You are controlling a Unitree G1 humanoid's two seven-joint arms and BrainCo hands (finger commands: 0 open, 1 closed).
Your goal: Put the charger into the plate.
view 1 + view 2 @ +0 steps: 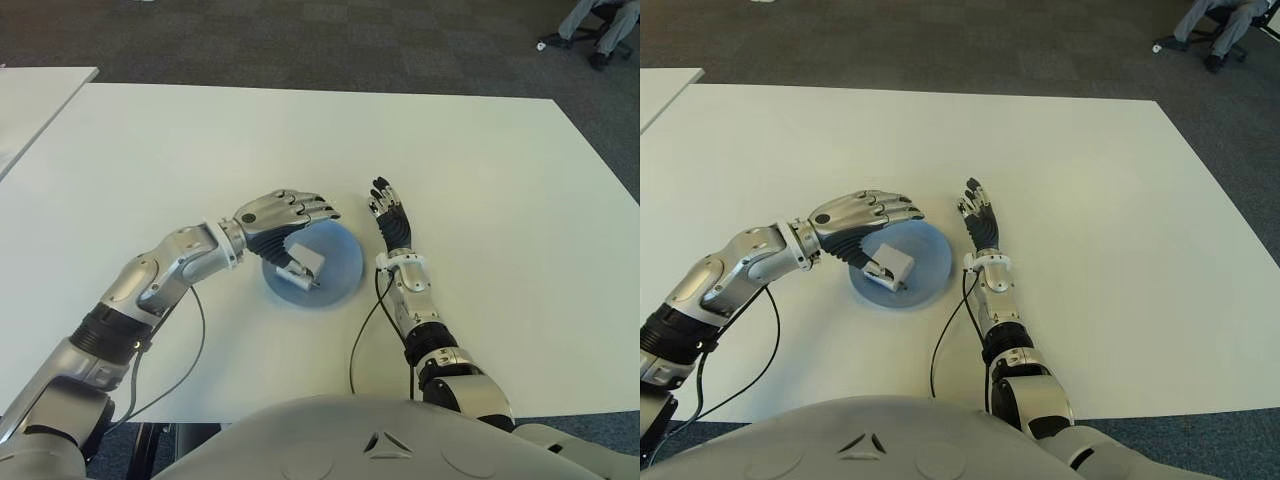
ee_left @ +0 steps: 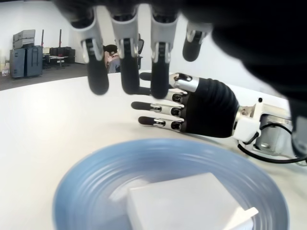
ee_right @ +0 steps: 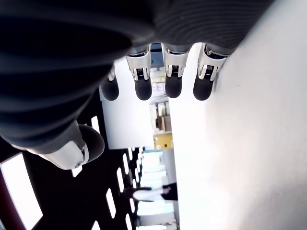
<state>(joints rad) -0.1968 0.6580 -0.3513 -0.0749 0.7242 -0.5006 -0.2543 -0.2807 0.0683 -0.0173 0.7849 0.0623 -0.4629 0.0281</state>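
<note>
Office or lab-type workspace, we'd say. The wide white rectangular table (image 1: 480,180) under both hands fills most of the eye views. Beyond the fingertips of the open left hand (image 1: 285,215) lies dark grey short-pile carpet flooring (image 1: 300,40), office style. A second white tabletop (image 1: 35,100) sits out past the left hand's outer side. Far beyond the flat right hand (image 1: 393,222), up in the corner, we see a seated person's legs in grey trousers (image 1: 600,20) on a chair. Left wrist view: behind the fingers we see white walls, tall dark grey equipment cases (image 2: 26,60), desks and dark office chairs (image 2: 57,52) in an open room.
</note>
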